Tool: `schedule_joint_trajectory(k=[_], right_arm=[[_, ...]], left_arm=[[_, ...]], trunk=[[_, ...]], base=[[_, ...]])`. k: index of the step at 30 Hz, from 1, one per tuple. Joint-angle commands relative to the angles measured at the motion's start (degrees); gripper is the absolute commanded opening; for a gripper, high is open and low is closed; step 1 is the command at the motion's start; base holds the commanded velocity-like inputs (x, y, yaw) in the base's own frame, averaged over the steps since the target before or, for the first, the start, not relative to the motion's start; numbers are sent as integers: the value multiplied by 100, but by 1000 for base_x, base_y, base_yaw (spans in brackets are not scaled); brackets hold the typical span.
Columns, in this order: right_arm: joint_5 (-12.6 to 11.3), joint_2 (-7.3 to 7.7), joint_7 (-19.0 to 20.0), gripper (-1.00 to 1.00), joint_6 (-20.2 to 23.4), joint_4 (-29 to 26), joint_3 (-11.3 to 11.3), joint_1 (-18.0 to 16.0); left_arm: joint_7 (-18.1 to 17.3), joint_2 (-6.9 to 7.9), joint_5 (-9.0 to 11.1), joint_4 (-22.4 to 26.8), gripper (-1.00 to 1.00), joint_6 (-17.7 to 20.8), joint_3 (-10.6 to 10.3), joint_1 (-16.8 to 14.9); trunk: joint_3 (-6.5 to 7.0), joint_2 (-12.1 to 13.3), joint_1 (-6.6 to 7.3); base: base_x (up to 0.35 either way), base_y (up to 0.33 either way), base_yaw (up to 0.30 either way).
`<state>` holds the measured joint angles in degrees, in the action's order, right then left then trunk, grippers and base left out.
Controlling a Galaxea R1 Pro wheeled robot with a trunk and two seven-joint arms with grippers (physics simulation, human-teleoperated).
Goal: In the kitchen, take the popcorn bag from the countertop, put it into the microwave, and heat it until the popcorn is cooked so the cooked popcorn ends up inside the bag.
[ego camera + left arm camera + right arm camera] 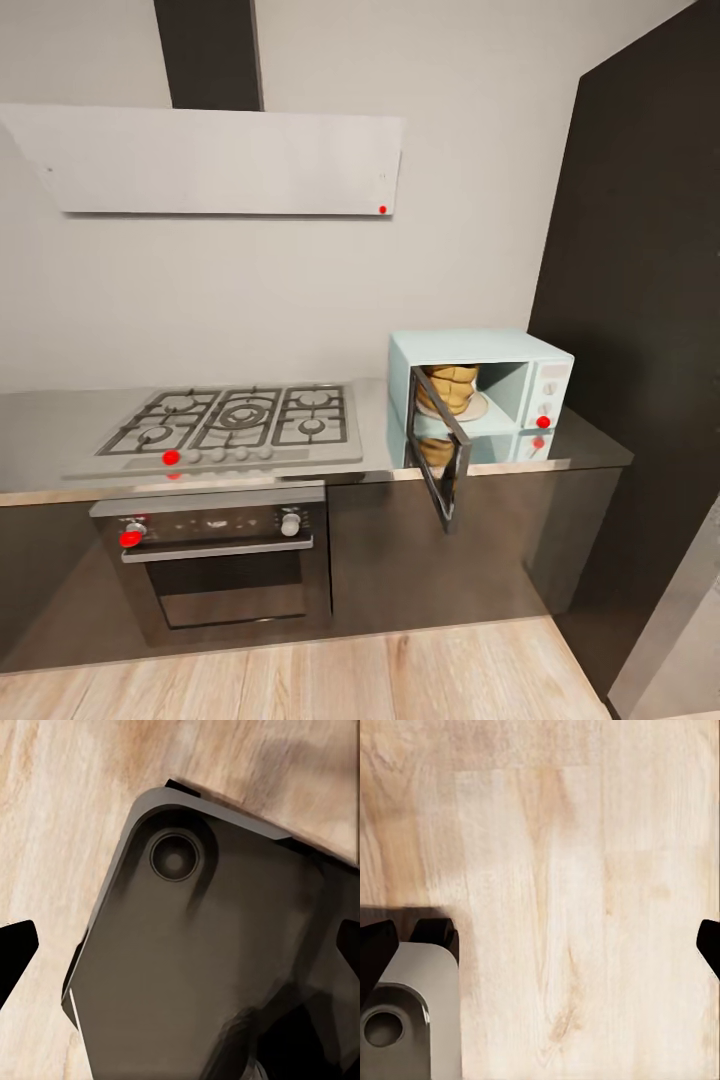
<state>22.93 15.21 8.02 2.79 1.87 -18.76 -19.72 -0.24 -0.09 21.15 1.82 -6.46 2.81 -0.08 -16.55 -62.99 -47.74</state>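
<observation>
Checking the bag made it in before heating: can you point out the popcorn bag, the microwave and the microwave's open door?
popcorn bag (452, 388): head view, on its tan crumpled side inside the cavity.
microwave (480, 347): head view, on its mint-blue top panel.
microwave door (441, 462): head view, on the dark glass of the swung-open door.

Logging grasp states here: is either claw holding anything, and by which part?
Nothing is held. The left claw and right claw are open over wooden floor; the popcorn bag sits inside the microwave.
</observation>
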Motion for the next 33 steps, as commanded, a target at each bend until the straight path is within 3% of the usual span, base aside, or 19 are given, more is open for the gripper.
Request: schedule_joint_trajectory(k=[1,18,33], right_arm=[[50,0,12,100,11,6,-48,-5],[53,-7,14,100,19,6,-48,-5],[53,0,13,100,22,6,-48,-5]], left_arm=[[-3,0,9,2,100,-13,26,-1],[-3,0,21,2,100,-4,21,-1],[-6,0,2,6,100,1,-5,-1]], trunk=[[-6,-4,0],[-6,-4,0],[-6,-4,0]], base=[[0,-274,0],[70,-208,0],[24,-17,0]])
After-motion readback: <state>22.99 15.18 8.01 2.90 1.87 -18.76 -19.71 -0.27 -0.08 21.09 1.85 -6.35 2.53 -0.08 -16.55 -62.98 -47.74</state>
